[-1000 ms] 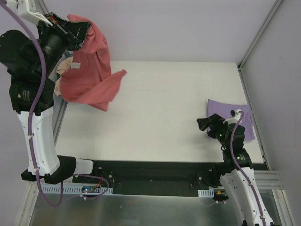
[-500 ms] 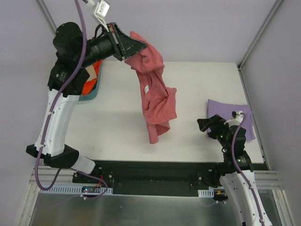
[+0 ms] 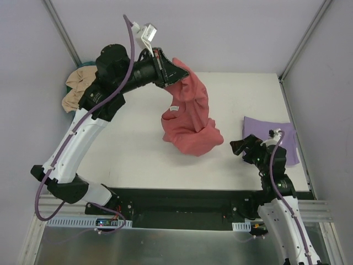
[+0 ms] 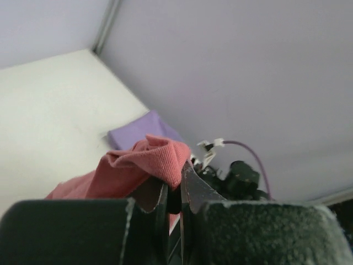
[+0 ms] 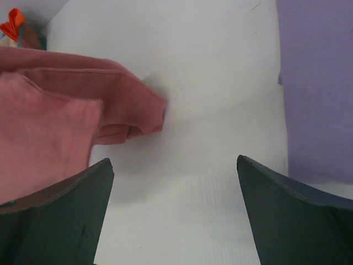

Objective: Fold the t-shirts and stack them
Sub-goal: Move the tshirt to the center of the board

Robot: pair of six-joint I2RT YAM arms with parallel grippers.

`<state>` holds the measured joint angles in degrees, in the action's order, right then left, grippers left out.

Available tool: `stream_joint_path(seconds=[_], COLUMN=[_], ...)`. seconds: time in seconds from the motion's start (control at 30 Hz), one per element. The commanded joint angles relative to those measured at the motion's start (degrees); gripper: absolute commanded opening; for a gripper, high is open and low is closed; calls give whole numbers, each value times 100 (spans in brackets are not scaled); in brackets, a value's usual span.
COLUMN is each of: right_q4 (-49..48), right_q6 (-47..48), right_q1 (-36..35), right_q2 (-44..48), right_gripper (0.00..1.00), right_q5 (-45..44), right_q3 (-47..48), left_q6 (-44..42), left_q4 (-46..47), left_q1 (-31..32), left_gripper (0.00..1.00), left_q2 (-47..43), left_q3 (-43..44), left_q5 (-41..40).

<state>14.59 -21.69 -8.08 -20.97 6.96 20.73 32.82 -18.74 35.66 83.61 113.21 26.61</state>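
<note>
The left gripper (image 3: 175,70) is clamped shut on a small bunched fold of the brick-red t-shirt (image 3: 190,121). Its wrist view shows the cloth pinched right at the tips of the jaws (image 4: 174,185), with only a little fabric between them. From that pinch the shirt hangs down over the middle of the surface (image 3: 127,149). Its upper part is in the air, and its lower part is crumpled in a heap on the surface, with layers folded over one another. The right gripper (image 3: 240,146) hovers low just beside that heap with its jaws spread wide and nothing between them. In its wrist view the red hem (image 5: 132,113) lies ahead on the left and the lavender t-shirt (image 5: 317,83) lies flat on the right, near the surface's right edge. A tan cloth (image 3: 77,88) sits off the far left edge. The main risk, as I judge it, is the thin pinch: a quick swing or a tug against the piled cloth could pull the fold free and drop the shirt in a tangle. The heap also hides the hem and sleeves, so a grab by the right gripper could take several layers or the wrong edge, and the shirt would then spread twisted. Dragging the red shirt to the right could also push it onto the lavender one and rumple it.
</note>
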Motion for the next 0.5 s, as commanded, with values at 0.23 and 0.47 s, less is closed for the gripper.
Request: stream_joint_path(seconds=[0.23,0.47], right_q4=[-52,-246], right_q6=[332,473], right_q1=[-36,-466], right_q2=[-917,-1392], right_gripper=[96,98], right_q5=[973,1115], right_q3=[300,440], left_q6=[14,-504], left_q4=[696,574], left_q1=[-1304,-2343], left_gripper=[0,41], left_q2=[-831,822], left_q3=[-3700,-2999], left_q5=[-3109,-2374])
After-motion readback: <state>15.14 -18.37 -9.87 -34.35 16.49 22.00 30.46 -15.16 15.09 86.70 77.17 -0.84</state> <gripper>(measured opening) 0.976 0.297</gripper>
